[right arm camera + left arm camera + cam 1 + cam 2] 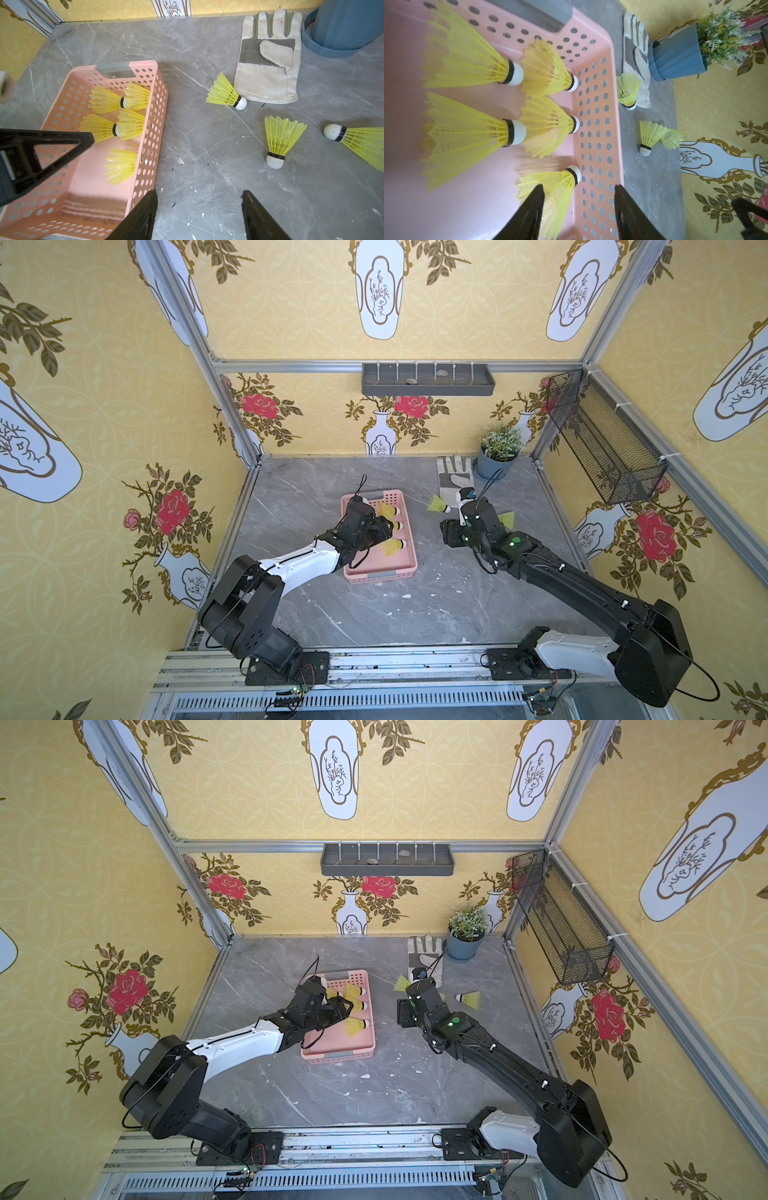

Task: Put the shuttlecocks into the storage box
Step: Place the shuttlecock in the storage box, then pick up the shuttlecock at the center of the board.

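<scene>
**Fig.** The left arm [299,564] is hiding part of the storage box [386,565] in both top views, leaving 3 shuttlecocks [392,547] showing; wrist views are revealing 5 inside. The left gripper [579,187] is hovering over them, fingers spread, clasping nothing. The right gripper [200,192], fingers likewise parted and empty, is hanging over the grey marble table [374,614]. 3 loose shuttlecocks [226,95] are lying at the box's 3 o'clock, the right arm [561,574] covering 1 in a top view. Yellow floral wallpaper [291,302] is lining the walls.
</scene>
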Robot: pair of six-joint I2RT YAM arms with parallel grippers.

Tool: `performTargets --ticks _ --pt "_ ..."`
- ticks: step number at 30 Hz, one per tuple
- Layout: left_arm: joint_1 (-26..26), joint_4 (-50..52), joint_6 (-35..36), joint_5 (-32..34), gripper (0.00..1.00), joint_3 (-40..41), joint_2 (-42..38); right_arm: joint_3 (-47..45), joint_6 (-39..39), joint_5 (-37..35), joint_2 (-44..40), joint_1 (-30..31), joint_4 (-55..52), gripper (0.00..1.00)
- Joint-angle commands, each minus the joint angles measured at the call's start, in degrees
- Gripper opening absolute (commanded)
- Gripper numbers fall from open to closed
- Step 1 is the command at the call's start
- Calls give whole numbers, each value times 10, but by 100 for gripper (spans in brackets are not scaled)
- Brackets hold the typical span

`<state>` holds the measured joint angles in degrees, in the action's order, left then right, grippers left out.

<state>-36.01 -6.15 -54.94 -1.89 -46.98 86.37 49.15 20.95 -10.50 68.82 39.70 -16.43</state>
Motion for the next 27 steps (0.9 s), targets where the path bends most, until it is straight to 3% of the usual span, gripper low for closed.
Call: performTargets --ticks 1,12,27 --pt "0 50 45 40 60 -5 -30 -11 10 31 -9 -21 16 66" --pt "9 201 213 106 67 -40 -169 -54 3 102 -32 -110 13 66" --pt "143 374 392 -55 71 -83 -306 -65 -24 186 25 -229 14 61"
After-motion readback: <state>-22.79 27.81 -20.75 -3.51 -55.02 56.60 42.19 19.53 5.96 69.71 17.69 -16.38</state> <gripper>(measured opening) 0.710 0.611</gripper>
